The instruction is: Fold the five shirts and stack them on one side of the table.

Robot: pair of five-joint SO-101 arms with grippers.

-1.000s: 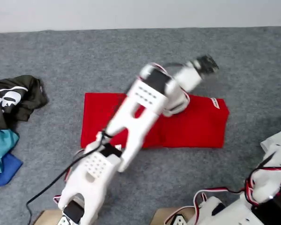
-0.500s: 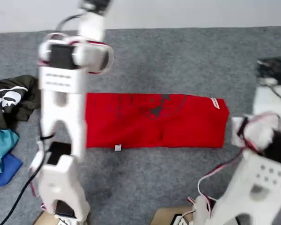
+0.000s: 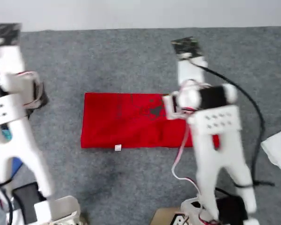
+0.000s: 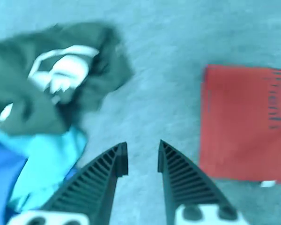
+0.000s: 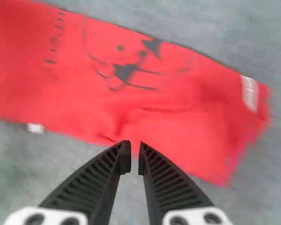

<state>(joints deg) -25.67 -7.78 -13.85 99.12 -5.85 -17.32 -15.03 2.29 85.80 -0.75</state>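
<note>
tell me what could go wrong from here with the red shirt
1. The right gripper is above the red shirt; a pull there might drag the fold open.
2. The left gripper, open, hangs near the crumpled dark shirt; it might snag that instead.

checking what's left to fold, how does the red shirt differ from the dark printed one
The red shirt lies flat, folded into a long rectangle; the dark shirt is crumpled in a heap. The red shirt lies alone; the dark shirt touches a teal garment. Both rest on the grey table.
</note>
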